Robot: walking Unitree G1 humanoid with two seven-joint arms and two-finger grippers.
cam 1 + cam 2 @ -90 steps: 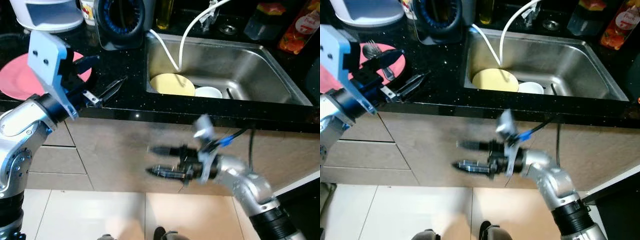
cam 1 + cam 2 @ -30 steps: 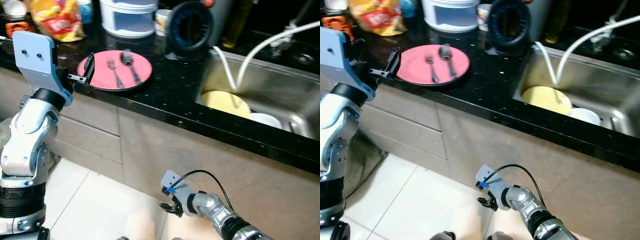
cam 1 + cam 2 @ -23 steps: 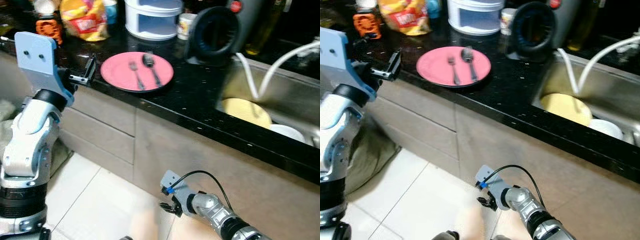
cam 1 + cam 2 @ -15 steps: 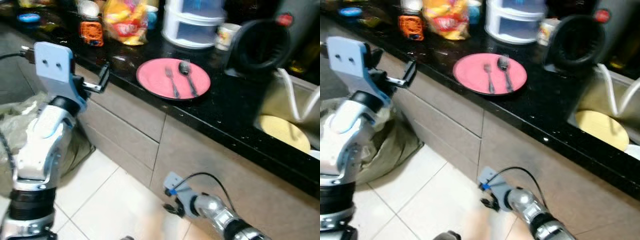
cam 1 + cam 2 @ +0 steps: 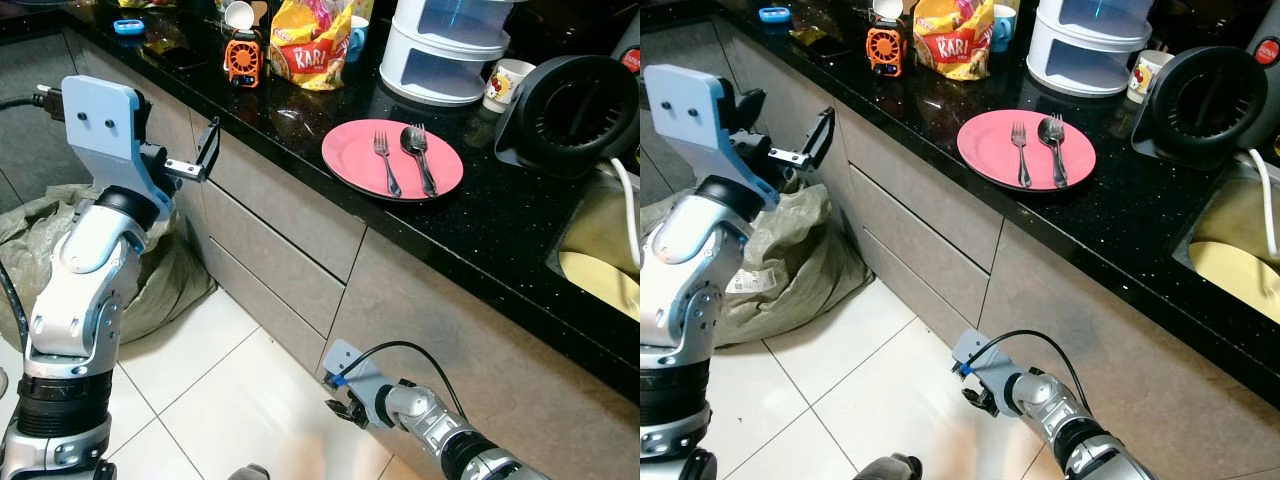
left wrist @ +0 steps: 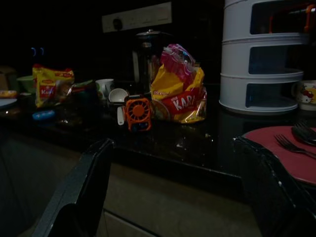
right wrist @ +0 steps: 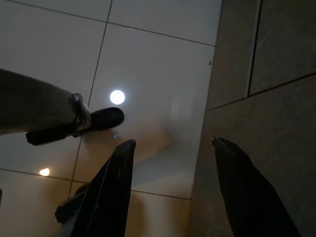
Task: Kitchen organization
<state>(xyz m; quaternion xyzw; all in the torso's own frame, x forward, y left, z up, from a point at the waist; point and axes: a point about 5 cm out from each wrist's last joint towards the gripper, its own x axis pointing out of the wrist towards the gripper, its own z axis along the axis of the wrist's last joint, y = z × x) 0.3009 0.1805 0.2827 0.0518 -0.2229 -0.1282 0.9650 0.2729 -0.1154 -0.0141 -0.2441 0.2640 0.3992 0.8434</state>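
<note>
ahead, left claw [image 5: 197, 160] gaping, pink plate [image 5: 392, 159] well apart

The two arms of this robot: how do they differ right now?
The left gripper is raised to counter height, beside the black countertop; the right gripper hangs low, near the floor tiles.
The left one points across the counter toward the orange fan and the yellow packet; the right one points down at the floor.
Both have black fingers spread open and hold nothing.

One pink plate [image 5: 392, 159] sits on the counter [image 5: 520, 235]. Two forks [image 5: 385, 162] and one spoon [image 5: 416, 152] lie on it.
</note>
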